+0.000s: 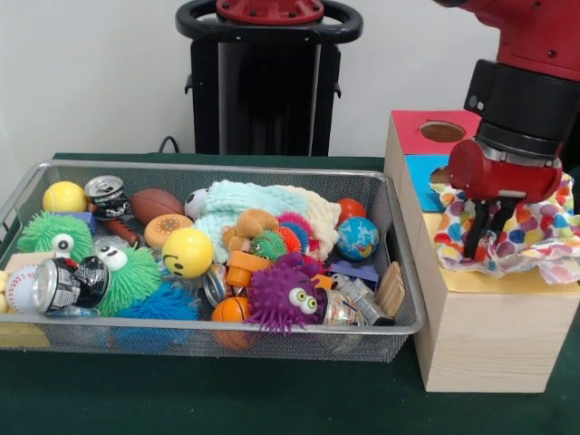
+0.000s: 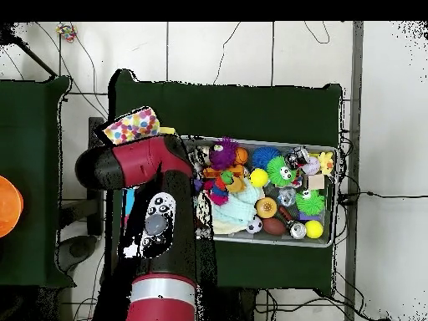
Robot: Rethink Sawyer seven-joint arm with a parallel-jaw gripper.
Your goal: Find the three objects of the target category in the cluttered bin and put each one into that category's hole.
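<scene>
**Gripper over the wooden box, fingers down on a spotted cloth**

A wire-mesh bin sits on the green table, crammed with toys. At its left end lie a yellow ball, a green fuzzy creature and a crushed can, with a second can near the far rim. Toward the middle are a brown football, a yellow smiley ball and a pale knitted cloth. Along the near rim a small basketball lies just beside a purple spiky creature. At the right end a globe ball rests near the far corner.

To the right of the bin stands a wooden box with a red panel carrying a round hole at its far edge. A polka-dot cloth is draped over the box top, spilling toward its right edge. The gripper hangs over this cloth, its dark fingers pointing down, close together and touching the fabric; whether they actually pinch it cannot be told. From overhead, the same cloth shows just beyond the red arm.
</scene>
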